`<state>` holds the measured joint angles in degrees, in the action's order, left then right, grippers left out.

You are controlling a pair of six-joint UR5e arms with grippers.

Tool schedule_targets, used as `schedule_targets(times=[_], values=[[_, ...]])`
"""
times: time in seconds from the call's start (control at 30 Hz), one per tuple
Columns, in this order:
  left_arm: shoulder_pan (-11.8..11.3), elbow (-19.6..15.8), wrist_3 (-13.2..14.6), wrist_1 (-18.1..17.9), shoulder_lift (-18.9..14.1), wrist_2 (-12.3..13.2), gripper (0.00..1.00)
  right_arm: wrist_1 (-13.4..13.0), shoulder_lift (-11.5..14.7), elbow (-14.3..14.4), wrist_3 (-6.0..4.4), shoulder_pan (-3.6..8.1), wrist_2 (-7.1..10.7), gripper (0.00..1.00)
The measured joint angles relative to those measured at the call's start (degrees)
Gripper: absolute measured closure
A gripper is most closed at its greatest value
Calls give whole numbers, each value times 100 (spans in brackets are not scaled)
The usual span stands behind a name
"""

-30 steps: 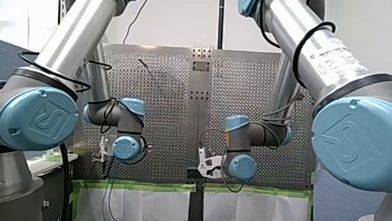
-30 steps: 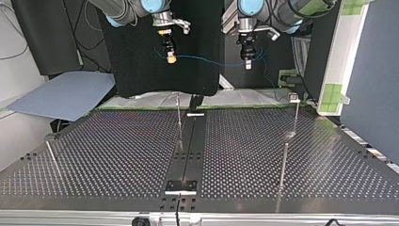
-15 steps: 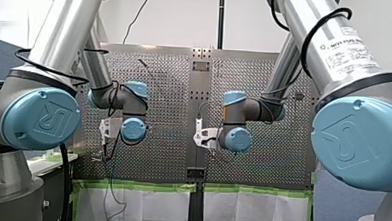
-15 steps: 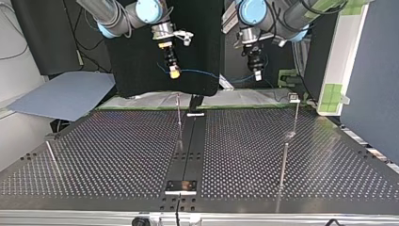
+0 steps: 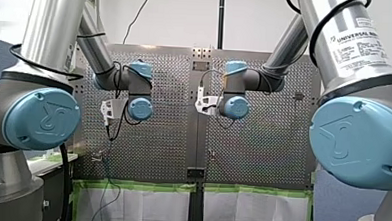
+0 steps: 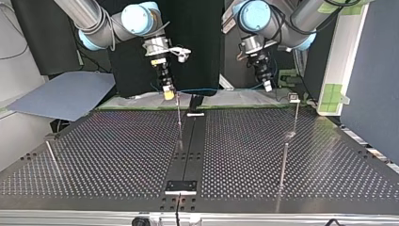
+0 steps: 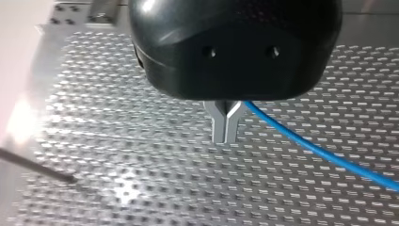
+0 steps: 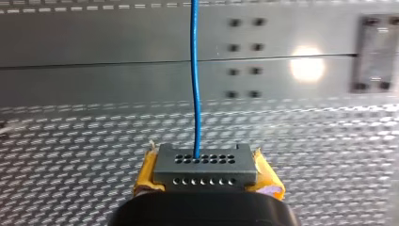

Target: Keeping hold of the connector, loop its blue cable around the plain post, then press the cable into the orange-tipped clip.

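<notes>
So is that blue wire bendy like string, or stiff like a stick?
Probably somewhere in between. The blue cable stands straight out of the connector, so it seems a bit springy. Beside the left gripper it curves gently, so it likely bends easily. It looks thin, so it is probably light too.

Even, bright room light fills the front view; the white wall [image 5: 173, 19] is nearly washed out and the arms' metal tubes [image 5: 55, 24] carry long sheens. The top view is dimmer, its worktop [image 6: 117, 155] softly glossy against a black backdrop [image 6: 197, 47]. In each wrist view a patch of glare [image 8: 307, 68] blooms on the metal; the black body [image 7: 235, 47] over my left arm's fingers [image 7: 219, 127] is out of focus.
</notes>
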<state>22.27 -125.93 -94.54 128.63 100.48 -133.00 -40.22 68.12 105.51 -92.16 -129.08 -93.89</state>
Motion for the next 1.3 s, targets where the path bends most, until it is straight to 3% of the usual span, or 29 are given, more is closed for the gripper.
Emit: schedule_targets(times=[0.27,0.5,0.77,0.97,1.3], values=[[-29,458,-25,463,-460,-27,100,526,527,-526,-11,102,360,100],[-77,863,-91,865,-863,-36,100,902,837,-902,4,131,695,100],[-137,1314,-33,1316,-1315,-208,100,1392,757,-1378,-39,148,1070,100],[-208,1660,-29,1661,-1660,-224,100,1692,644,-1536,-48,157,1208,100],[-334,2231,38,2234,-2187,-24,100,1809,585,-1865,-76,184,1439,100]])
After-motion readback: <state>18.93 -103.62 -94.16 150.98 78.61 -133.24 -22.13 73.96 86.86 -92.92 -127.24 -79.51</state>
